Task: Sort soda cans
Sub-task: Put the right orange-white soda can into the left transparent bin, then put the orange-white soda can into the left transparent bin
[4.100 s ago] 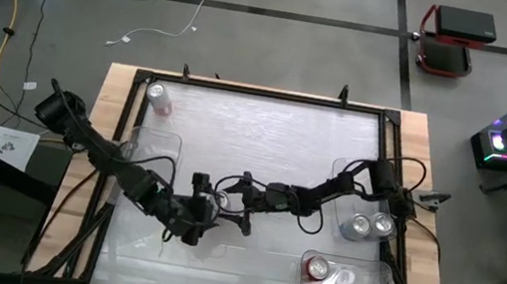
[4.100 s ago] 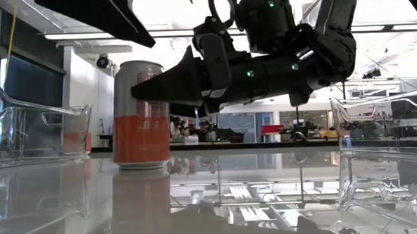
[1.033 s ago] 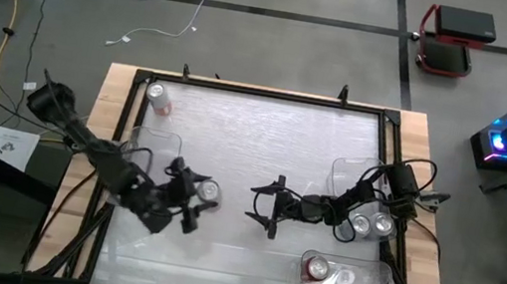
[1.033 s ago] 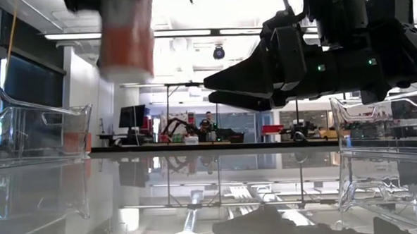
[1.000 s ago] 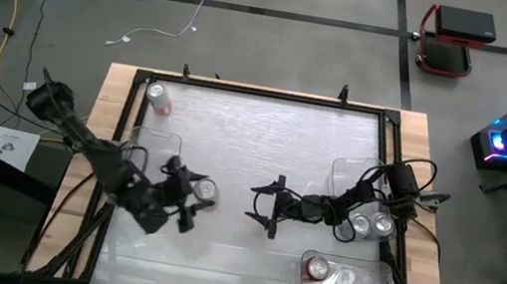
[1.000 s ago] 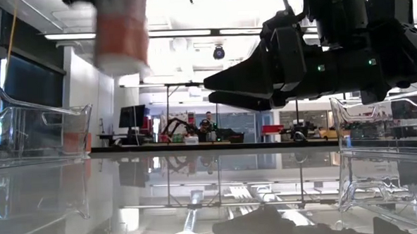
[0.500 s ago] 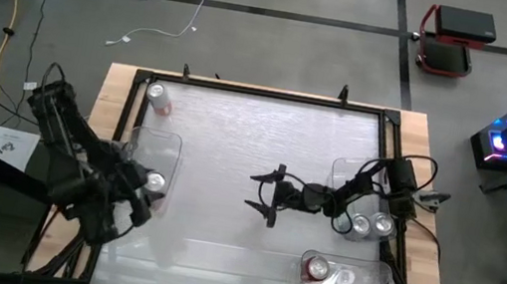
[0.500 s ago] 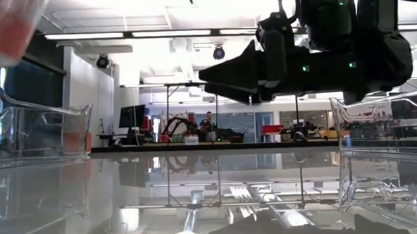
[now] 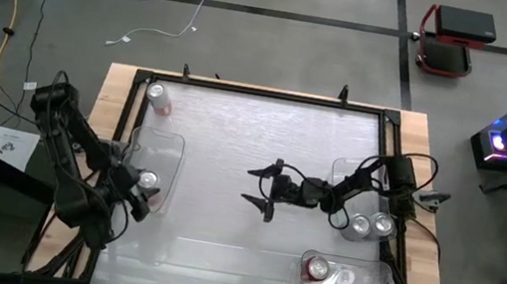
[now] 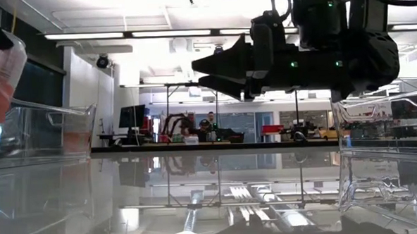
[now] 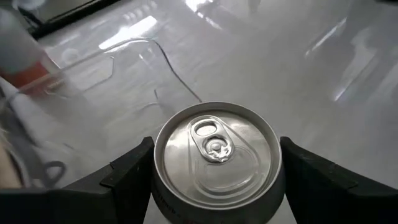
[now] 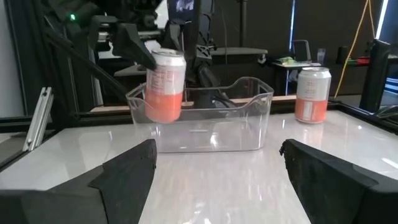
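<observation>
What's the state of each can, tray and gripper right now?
Left gripper: shut on held can, over left tray.
Held can: upright, tab unopened, gripped between fingers.
Left tray: clear, no can resting inside.
Corner can: upright on table, outside trays.
Right gripper: open, mid-table, holding nothing.
Silver cans: two upright in right tray.
Red cans: two upright in near tray.
</observation>
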`<state>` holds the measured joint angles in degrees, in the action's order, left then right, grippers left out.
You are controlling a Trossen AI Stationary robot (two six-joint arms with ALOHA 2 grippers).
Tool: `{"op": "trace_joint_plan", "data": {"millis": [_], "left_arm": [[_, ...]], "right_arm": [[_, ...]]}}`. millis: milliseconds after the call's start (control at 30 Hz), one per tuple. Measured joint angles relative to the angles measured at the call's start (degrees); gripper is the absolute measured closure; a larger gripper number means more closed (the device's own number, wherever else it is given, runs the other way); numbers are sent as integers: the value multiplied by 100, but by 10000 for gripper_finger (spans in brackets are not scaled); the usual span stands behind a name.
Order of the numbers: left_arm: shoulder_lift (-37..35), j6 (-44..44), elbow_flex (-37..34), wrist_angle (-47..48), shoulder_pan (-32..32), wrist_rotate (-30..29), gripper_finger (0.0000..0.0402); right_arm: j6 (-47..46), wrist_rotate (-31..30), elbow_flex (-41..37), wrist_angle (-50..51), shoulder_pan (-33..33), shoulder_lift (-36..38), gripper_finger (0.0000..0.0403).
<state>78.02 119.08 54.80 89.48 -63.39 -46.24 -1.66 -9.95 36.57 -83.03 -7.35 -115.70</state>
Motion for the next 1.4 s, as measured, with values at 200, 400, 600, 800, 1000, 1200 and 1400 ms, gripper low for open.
{"op": "trace_joint_plan", "data": {"millis": [200,400,600,800,1000,1200,1400], "left_arm": [[0,804,-816,-816,-208,-97,122],[-7,515,-1228,-1599,-206,-344,121],[-9,-165,-1217,-1957,-208,-380,88],[-61,-609,-1197,-2501,-248,-32,65],[-317,-976,-723,-2053,-324,621,61],[-519,-958,-154,-1351,-313,674,60],[-536,-634,634,-156,-297,605,60]], "right_arm": [[-47,14,143,256,-18,0,66],[-107,13,243,545,-14,0,66],[-149,8,422,912,100,0,66],[-132,6,605,1248,99,0,66],[-134,29,622,1345,98,0,66],[-359,172,639,1328,112,0,66],[-500,1244,1875,3653,367,-24,66]]}}
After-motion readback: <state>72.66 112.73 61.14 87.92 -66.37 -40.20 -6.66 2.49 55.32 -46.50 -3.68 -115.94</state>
